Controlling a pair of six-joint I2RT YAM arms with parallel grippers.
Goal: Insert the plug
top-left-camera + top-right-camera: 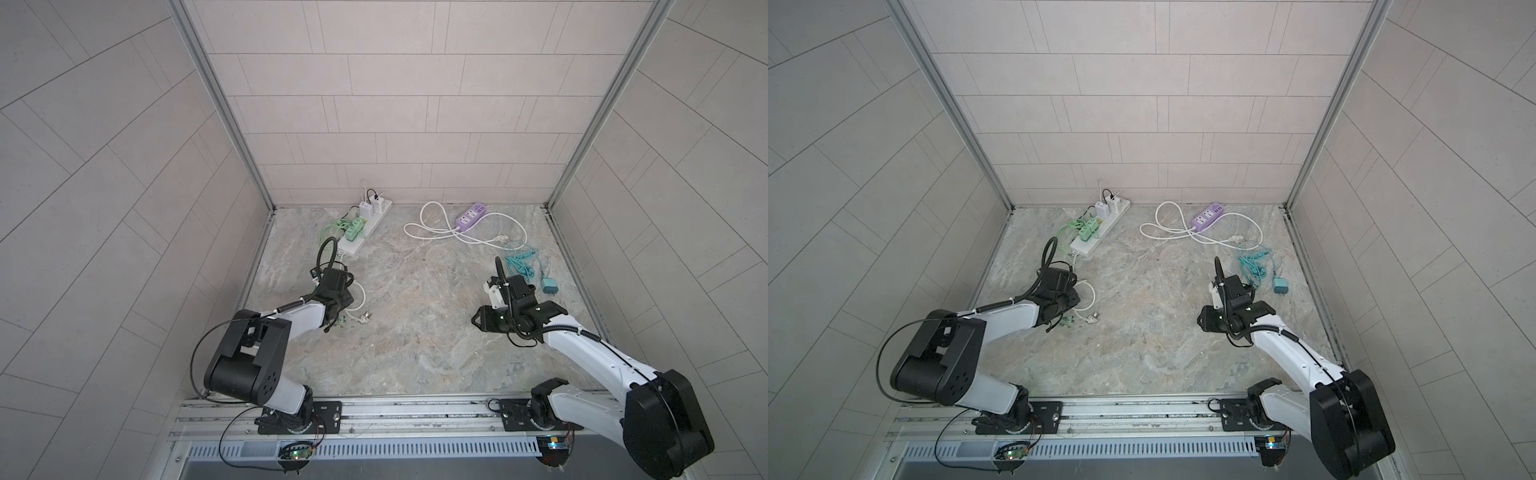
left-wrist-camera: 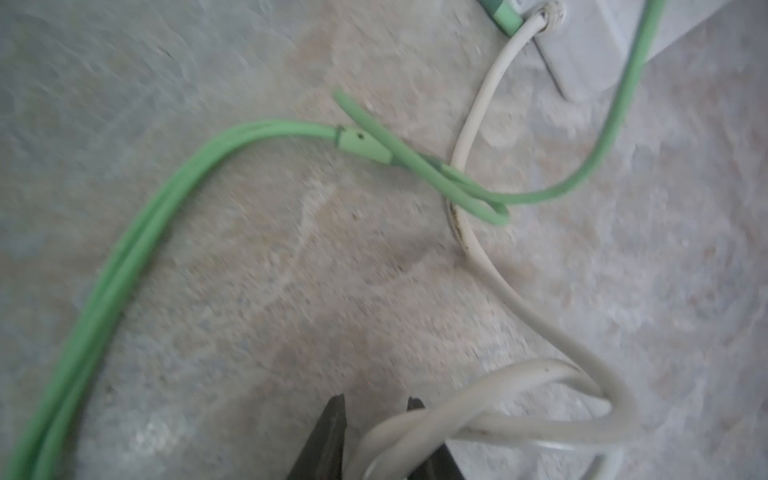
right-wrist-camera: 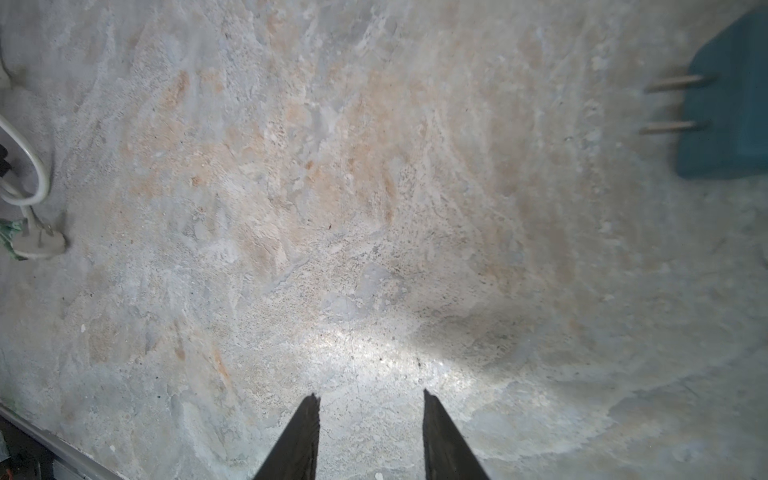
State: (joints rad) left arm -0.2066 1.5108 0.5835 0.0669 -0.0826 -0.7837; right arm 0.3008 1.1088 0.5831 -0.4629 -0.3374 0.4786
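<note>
Left gripper point(image 2: 376, 402) clamps white cord point(image 2: 498, 428): light, floppy; better hold at rigid plug point(image 1: 365, 316). Right gripper point(image 3: 372, 399) parted, empty.

robot lab cell, tile-print walls point(image 1: 395, 124), aluminium frame point(image 1: 233, 124) (mounting rail point(image 1: 415, 409))

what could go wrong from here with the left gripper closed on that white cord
1. The left gripper is shut on the looped white cord, not on its plug; lifted this way, the plug would likely dangle and be hard to aim.
2. The green cable crosses the white cord, so pulling may drag it and tug the white power strip.
</note>
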